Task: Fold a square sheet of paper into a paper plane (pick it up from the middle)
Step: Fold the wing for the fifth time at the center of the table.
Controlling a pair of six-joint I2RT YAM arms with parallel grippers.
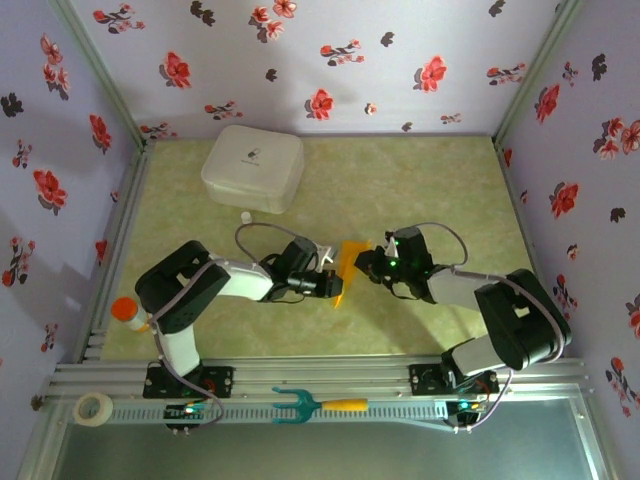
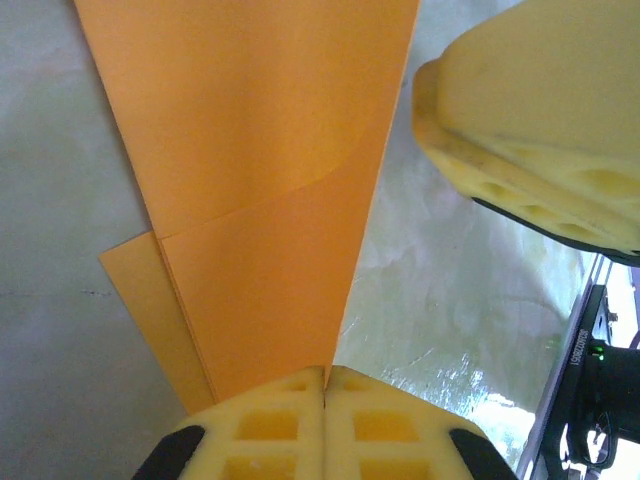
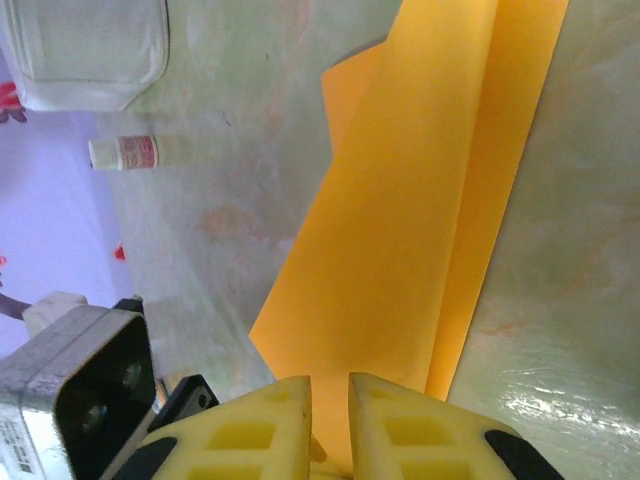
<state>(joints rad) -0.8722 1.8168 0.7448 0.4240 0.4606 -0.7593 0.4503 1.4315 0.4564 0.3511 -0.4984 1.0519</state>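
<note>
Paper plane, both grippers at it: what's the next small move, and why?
Probably slide the left gripper along the folded edge of the paper plane to flatten the crease. Its fingers are shut with the tips at that edge, and the right gripper, fingers slightly apart, sits over the paper farther along, able to steady it.

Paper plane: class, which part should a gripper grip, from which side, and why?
Probably the layered centre crease of the paper plane, mid-length, approached from a long edge: it is a narrow dart, stacked layers look stiffest there, single flaps would flex.
</note>
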